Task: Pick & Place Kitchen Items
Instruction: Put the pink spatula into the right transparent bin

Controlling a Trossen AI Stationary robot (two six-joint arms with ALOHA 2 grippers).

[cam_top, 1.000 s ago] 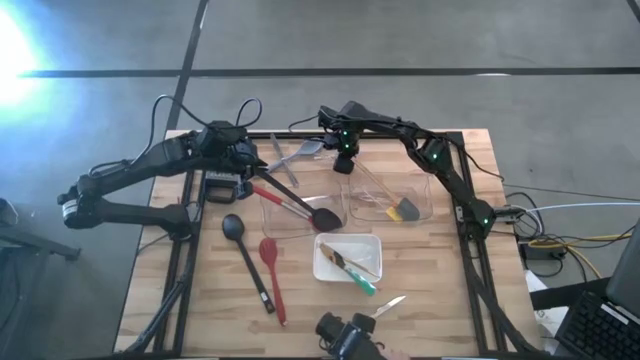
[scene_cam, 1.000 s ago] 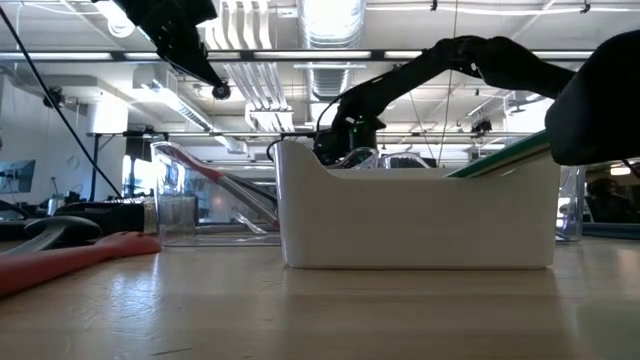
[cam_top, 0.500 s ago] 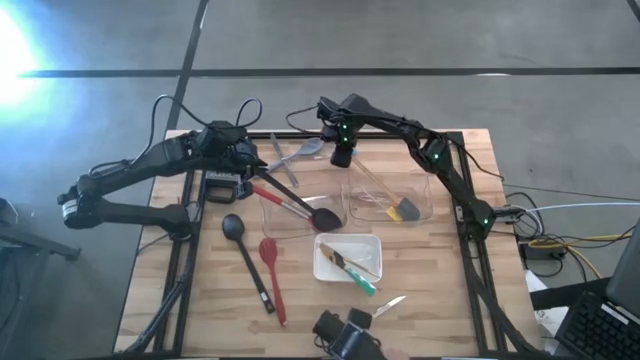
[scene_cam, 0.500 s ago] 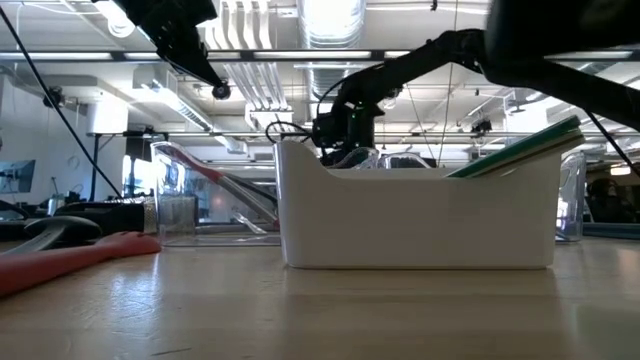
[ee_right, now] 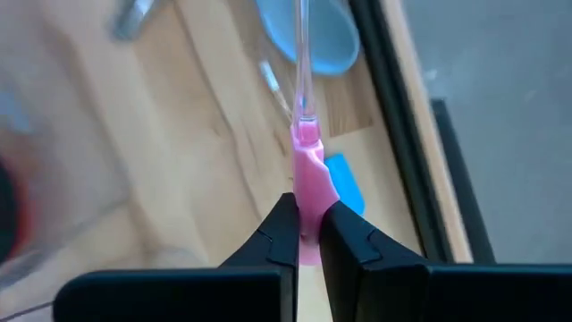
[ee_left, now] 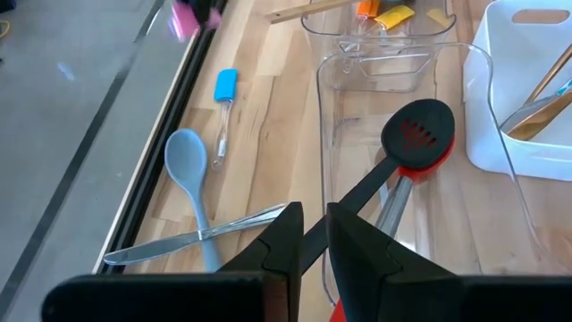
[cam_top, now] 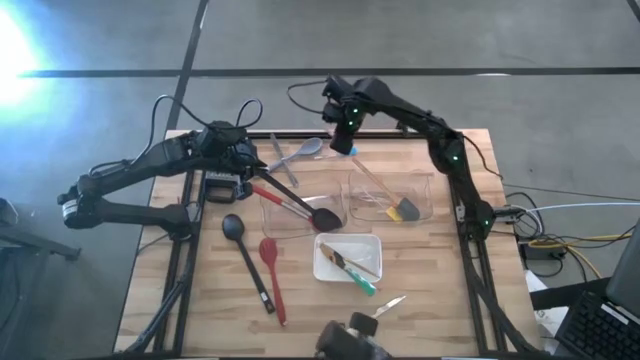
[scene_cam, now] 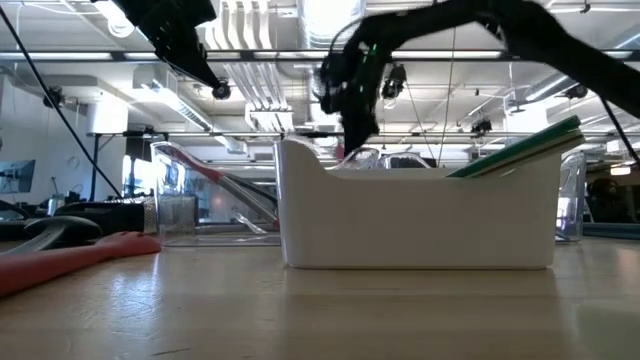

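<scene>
My left gripper (cam_top: 252, 168) is over the table's far left and is shut on a black slotted spatula (cam_top: 322, 217). Its head lies in the left clear bin (cam_top: 268, 215), on top of a red spatula (cam_top: 290, 204). My right gripper (cam_top: 343, 140) hovers over the far edge and is shut on a pink spatula (ee_right: 308, 174) with a clear handle (ee_right: 301, 63). A grey spoon (cam_top: 303, 151), a table knife and a blue spatula (ee_left: 225, 85) lie on the table below it. My left gripper (ee_left: 308, 215) pinches the black spatula's handle (ee_left: 344, 199) between both fingers, slanting down from the table's left, along the handle. The head (ee_left: 417, 132) rests in the left bin on the red spatula. My right gripper (ee_right: 307, 210) pinches the pink end (ee_right: 310, 192) from above. The clear handle hangs below the fingers.
The right clear bin (cam_top: 425, 200) holds a grey and a yellow item. A white tray (cam_top: 330, 262) near the middle carries two utensils. A black ladle (cam_top: 245, 250) and a red spoon (cam_top: 272, 275) lie left of it, and a small knife (cam_top: 390, 304) is by the near edge.
My right gripper has risen and moved toward the far edge, carrying the pink spatula up off the table. It has stayed shut.
</scene>
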